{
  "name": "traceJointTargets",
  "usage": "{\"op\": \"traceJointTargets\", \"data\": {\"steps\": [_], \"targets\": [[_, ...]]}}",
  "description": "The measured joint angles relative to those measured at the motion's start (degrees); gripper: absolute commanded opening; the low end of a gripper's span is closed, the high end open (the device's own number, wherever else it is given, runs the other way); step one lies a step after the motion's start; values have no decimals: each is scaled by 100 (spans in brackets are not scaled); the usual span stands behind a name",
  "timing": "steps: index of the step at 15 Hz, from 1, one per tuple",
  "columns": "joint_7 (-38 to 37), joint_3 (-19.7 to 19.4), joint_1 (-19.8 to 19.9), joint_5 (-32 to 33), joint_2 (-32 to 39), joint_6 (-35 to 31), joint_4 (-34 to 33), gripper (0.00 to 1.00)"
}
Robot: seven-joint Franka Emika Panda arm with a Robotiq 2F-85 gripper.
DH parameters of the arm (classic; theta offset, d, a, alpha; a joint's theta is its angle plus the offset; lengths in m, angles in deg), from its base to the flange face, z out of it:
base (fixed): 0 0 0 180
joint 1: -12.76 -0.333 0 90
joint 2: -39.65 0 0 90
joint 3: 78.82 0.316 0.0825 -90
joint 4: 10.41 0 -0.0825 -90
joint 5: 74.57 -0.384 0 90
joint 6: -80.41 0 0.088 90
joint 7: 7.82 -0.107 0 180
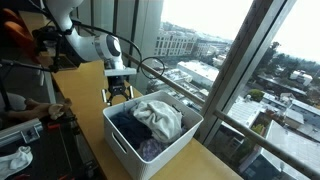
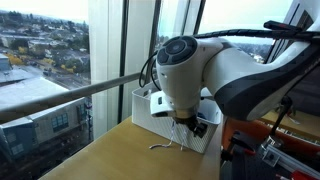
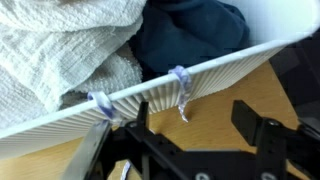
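A white ribbed basket (image 1: 125,152) stands on the wooden table (image 1: 90,85), holding a white knitted cloth (image 1: 160,115) and dark blue clothing (image 1: 124,122). My gripper (image 1: 119,95) hovers just outside the basket's end wall, well above the tabletop. In the wrist view the basket wall (image 3: 210,80) runs across the frame, and pale purple string ties (image 3: 181,78) hang from its rim. The gripper (image 3: 195,125) is open; its black fingers (image 3: 251,118) stand on either side of the dangling string end, with nothing gripped. In an exterior view the gripper (image 2: 190,128) sits beside the basket (image 2: 148,108).
Large windows (image 1: 200,40) and a railing (image 2: 70,95) border the table on one side. A loose pale string (image 2: 165,146) lies on the wood near the gripper. Cluttered equipment (image 1: 25,130) is beyond the table's other edge.
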Motion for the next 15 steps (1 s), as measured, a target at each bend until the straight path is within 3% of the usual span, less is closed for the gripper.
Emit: {"op": "traceJointTargets", "data": {"steps": [7, 15], "targets": [[0, 0, 24, 259, 77, 4, -76, 0], [0, -19, 90, 398, 129, 80, -66, 0]]}}
